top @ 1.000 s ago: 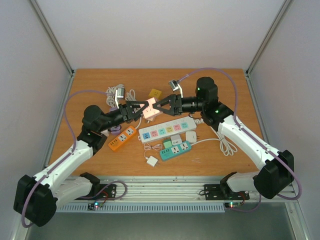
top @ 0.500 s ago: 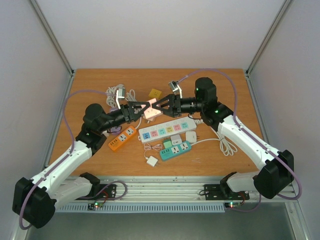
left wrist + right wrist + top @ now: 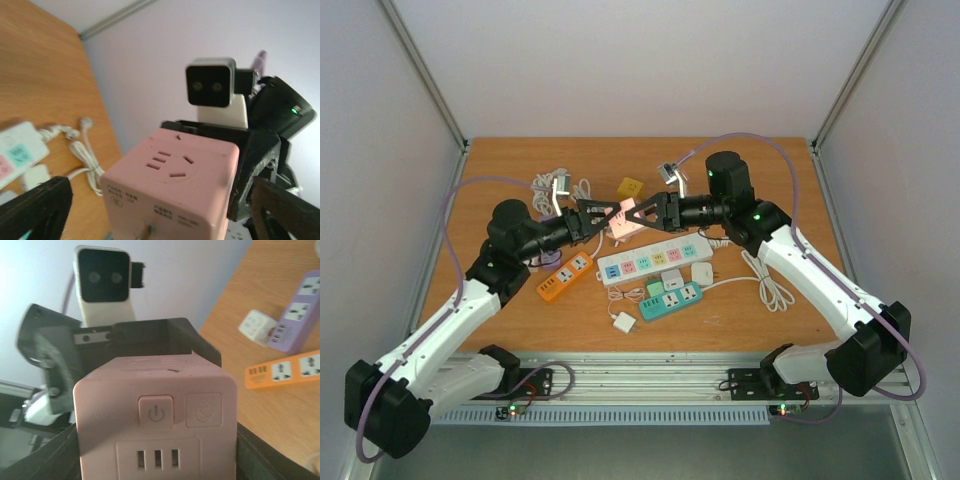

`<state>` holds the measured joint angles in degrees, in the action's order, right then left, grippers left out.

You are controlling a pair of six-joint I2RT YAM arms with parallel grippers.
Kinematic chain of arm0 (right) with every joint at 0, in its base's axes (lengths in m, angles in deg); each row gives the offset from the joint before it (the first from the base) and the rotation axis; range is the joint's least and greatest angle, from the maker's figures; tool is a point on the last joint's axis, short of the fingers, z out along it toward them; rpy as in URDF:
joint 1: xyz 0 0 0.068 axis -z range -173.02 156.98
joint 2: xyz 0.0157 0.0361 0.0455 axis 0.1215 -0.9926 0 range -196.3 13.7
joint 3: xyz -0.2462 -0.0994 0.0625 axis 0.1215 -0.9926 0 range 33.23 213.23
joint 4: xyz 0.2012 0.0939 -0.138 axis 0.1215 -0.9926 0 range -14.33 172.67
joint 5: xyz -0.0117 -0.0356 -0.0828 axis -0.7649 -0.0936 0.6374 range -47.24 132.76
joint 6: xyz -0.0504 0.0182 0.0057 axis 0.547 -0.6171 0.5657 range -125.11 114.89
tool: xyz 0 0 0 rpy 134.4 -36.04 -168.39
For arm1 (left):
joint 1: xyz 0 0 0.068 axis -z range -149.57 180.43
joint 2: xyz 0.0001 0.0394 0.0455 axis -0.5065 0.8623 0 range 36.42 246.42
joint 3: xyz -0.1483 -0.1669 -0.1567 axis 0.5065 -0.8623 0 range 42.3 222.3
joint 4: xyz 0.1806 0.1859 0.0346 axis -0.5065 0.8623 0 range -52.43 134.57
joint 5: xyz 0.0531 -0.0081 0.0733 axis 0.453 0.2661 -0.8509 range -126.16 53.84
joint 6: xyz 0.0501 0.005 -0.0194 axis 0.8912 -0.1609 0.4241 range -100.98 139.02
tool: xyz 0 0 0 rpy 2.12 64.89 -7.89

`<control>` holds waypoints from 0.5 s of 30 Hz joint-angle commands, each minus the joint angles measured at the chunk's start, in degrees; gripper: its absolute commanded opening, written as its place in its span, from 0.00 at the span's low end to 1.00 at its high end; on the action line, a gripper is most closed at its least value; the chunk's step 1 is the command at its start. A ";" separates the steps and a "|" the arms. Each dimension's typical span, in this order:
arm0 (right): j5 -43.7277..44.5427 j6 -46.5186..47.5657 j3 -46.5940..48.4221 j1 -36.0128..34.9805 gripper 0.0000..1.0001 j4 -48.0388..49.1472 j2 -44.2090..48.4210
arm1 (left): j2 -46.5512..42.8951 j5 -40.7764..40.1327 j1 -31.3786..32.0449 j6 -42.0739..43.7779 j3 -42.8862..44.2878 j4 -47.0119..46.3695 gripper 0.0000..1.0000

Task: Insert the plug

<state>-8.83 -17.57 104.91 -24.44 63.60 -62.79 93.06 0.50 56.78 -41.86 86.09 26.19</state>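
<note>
Pink socket cube [image 3: 619, 222] hangs off the table [image 3: 500, 180], over its middle toward the far edge. It is clamped between the fingers of my right hand [image 3: 645, 211], while my left hand [image 3: 598, 212] stands with fingers wide apart on either side of it, touching nothing. Step, as I judge it: plug just passed from my left hand to my right, so my free left hand must back away and my right hand must take the cube to the white power strip [image 3: 653, 259] and plug it in. Both wrist views cut off the cube's lower part, and from above my fingertips cover part of it.
</note>
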 commanded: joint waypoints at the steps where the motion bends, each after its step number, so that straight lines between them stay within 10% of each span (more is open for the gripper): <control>1: 8.23 9.44 2.39 2.71 0.47 -11.32 0.22 | -2.93 -8.71 -0.25 12.66 5.24 18.71 0.99; 10: 41.86 25.30 1.35 7.20 0.46 -27.89 -2.56 | -7.94 -24.44 -0.33 32.16 10.10 37.37 0.99; 15: 45.87 29.26 -2.47 8.13 0.45 -26.34 -5.43 | -6.43 -24.58 -0.33 34.34 12.52 40.48 0.99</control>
<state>28.00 4.70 104.39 -16.81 38.94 -66.31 85.65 -21.22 56.65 -13.34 95.81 62.30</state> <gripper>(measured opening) 0.647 0.994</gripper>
